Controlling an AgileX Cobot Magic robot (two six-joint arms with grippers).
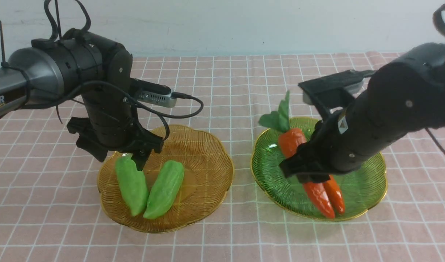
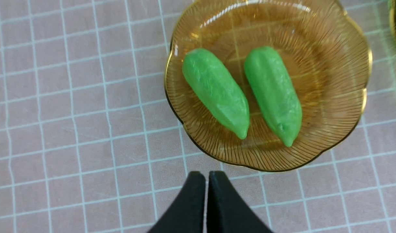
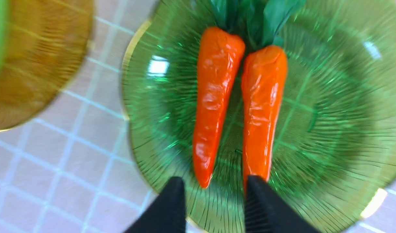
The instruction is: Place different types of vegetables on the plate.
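Seen from the front, a bench [image 1: 237, 72] under a pink checked cloth [image 1: 44, 225] carries two ribbed glass plates side by side, near each other but not touching. The amber plate [image 1: 207, 163] sits on the robot's left and holds both gourds [image 1: 132, 185], light green and lying close together. The left pincer [image 1: 139, 163] hangs above the far left side of that plate, well clear of the left-hand gourd. The green plate [image 1: 364, 189] on the right holds both carrots [image 1: 318, 196], tips toward the camera and leafy tops [image 1: 280, 118] at the far rim. The right pincer [image 1: 304, 174] hangs well above the carrots and hides their middle.

In the left wrist view, the left pincer [image 2: 206, 176] has its fingers pressed together with nothing between them. They show against the cloth [image 2: 71, 113] just outside the rim of the amber plate [image 2: 330, 97]. The gourds [image 2: 217, 90] lie on the plate with a gap between them, well clear of the fingers.

The right wrist view is blurred. The fingers of the right pincer [image 3: 215, 181] stand apart. One carrot's tip shows in the gap between them, and the other carrot's tip is hidden behind one finger. Neither carrot looks squeezed. The carrots [image 3: 217, 97] lie side by side on the green plate [image 3: 340, 113].
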